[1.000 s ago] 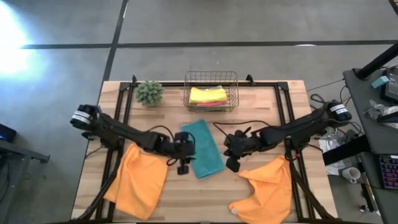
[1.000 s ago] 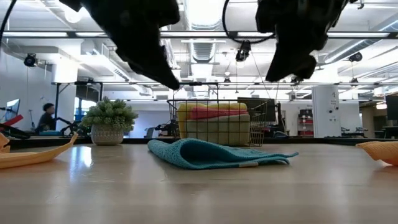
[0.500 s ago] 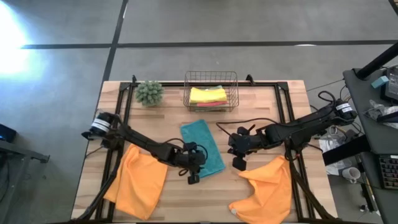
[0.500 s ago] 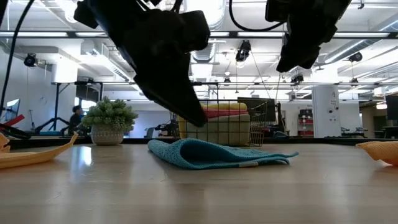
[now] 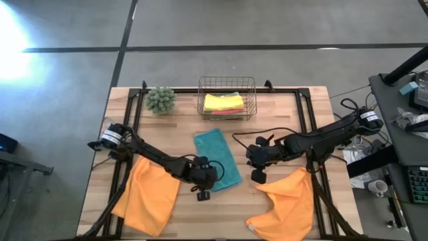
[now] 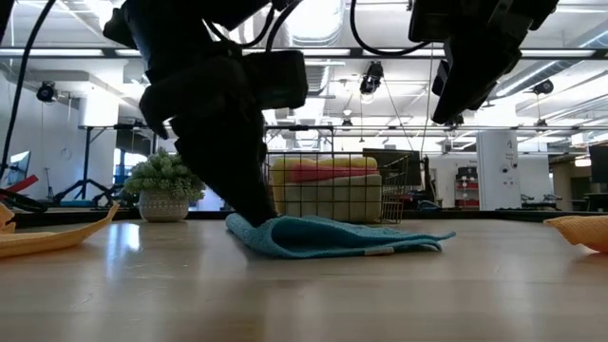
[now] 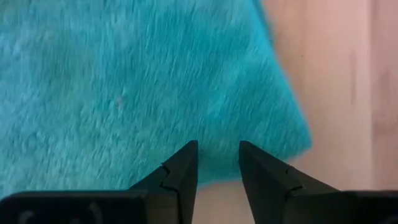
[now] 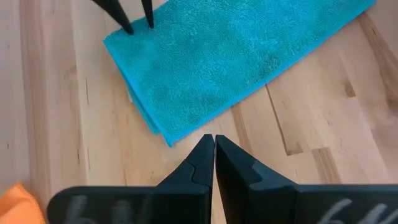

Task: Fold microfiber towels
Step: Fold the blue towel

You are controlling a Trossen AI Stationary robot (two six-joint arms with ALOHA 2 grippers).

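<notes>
The folded teal towel (image 5: 217,158) lies mid-worktop, just in front of the wire basket (image 5: 227,98). The left gripper (image 7: 217,163) is dipped down at its near corner, jaws a bit apart, gripping nothing. The right gripper (image 8: 214,152) hangs beside the towel, jaws closed and empty.

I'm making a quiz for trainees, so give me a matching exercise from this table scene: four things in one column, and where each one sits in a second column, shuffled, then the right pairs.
Things:
1. teal towel
2. yellow towel
3. plant ball
4. orange towels

Places:
A. in the wire basket at the table's far edge
B. folded at the table's middle, between the two arms
C. spread at the near corners, one on each side
D. on the table, just left of the basket

Pairs: 1-B, 2-A, 3-D, 4-C
</notes>
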